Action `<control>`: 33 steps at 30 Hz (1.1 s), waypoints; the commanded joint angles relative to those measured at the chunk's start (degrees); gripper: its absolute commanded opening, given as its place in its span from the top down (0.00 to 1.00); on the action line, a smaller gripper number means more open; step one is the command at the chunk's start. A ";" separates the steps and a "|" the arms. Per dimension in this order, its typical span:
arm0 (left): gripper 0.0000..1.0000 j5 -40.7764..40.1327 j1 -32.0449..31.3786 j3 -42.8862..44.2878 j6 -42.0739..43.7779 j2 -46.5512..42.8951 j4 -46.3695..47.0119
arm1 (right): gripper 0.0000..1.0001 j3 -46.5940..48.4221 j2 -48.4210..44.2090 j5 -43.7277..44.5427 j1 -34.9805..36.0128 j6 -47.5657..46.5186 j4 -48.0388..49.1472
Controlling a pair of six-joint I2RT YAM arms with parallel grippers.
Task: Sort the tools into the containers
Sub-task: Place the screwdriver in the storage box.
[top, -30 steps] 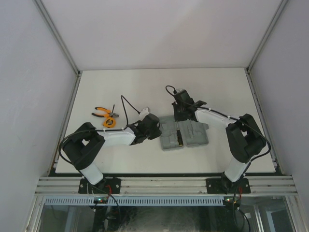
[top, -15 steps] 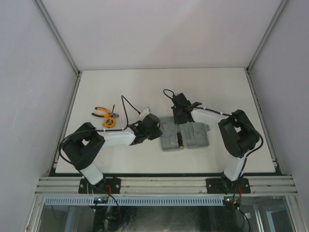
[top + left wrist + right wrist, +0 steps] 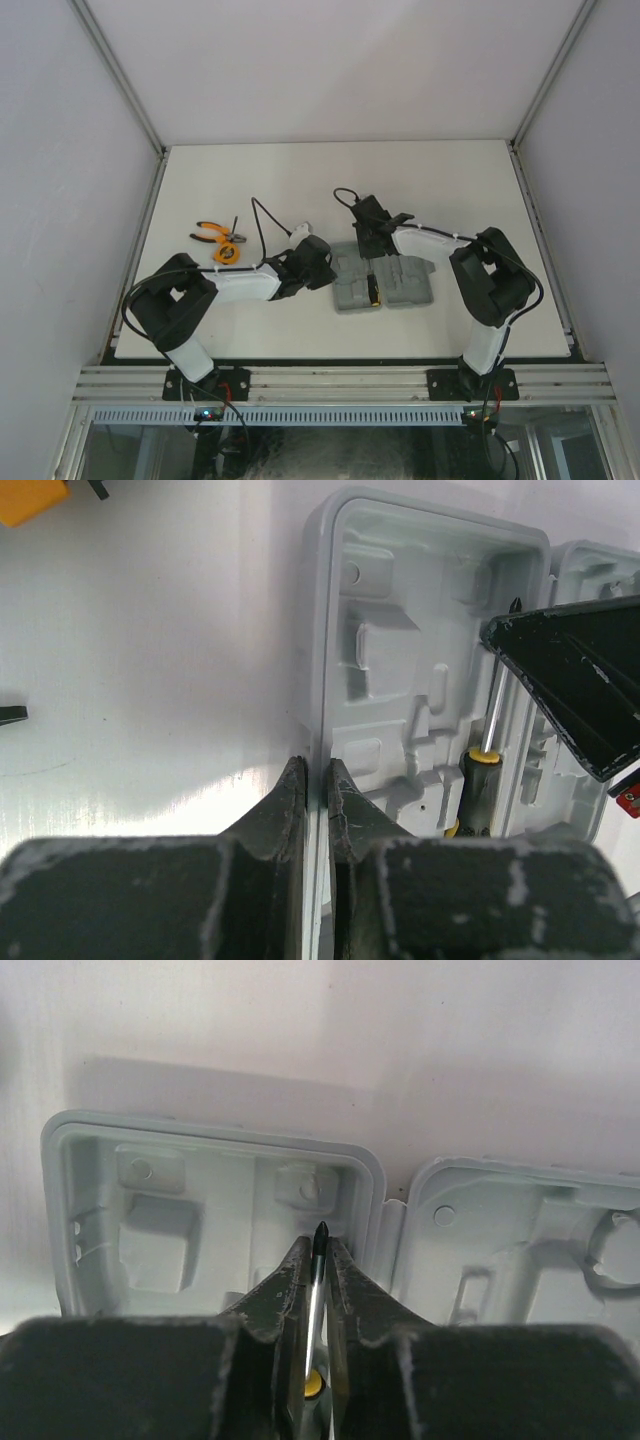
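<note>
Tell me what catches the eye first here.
The open grey tool case sits at centre. The left gripper pinches its left rim, while the right gripper clamps a screwdriver by its shaft near the hinge. Orange pliers and a tape measure lie loose off to its left.

Smooth moulded grey plastic, faintly shiny, for the tool case [image 3: 400, 640]. Bright polished metal on the screwdriver [image 3: 490, 715] shaft. Smooth white desk [image 3: 150, 660] with soft glare.
</note>
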 commanded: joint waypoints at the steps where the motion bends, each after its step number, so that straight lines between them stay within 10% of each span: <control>1: 1.00 -1.33 0.77 -1.20 -1.21 -0.36 1.04 | 0.90 -0.17 -2.96 3.97 0.35 -0.60 -2.89; 11: 1.00 -1.41 0.88 -1.21 -1.15 -0.53 0.94 | 0.73 -0.16 -8.40 3.75 1.02 -0.43 -3.63; 33: 1.00 0.01 1.49 -2.05 -2.69 -0.24 2.56 | 0.79 -10.41 -18.38 -1.51 5.80 7.80 -5.77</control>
